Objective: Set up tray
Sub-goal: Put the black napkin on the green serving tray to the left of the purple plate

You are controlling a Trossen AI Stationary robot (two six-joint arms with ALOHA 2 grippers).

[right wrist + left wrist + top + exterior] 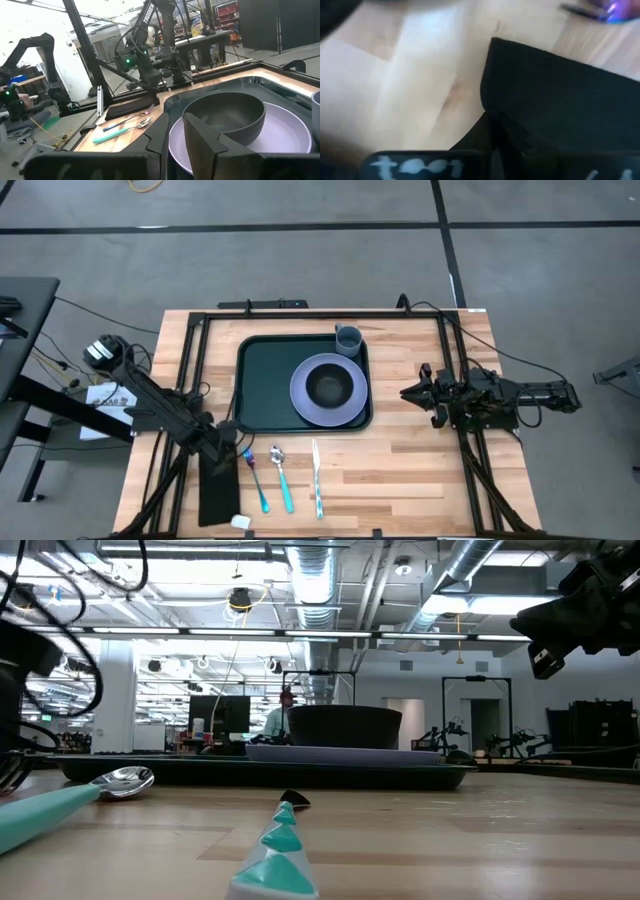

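Observation:
The dark green tray (262,380) lies at the table's middle. On it are a lavender plate (350,405) with a dark bowl (328,387) on top, and a grey-blue cup (348,338) at the far right corner. A flat black napkin (218,490) lies near the table's near left corner. My left gripper (228,442) is low over the napkin's far end, and the right part of the left wrist view is filled by the napkin (560,100). My right gripper (410,393) hovers nearly shut to the right of the tray, level with the plate (280,135), touching nothing.
A fork (255,475), a teal-handled spoon (283,482) and a knife (317,480) lie side by side near the table's near edge, right of the napkin. A small white piece (240,521) sits at that edge. Bare wood stretches right of the knife.

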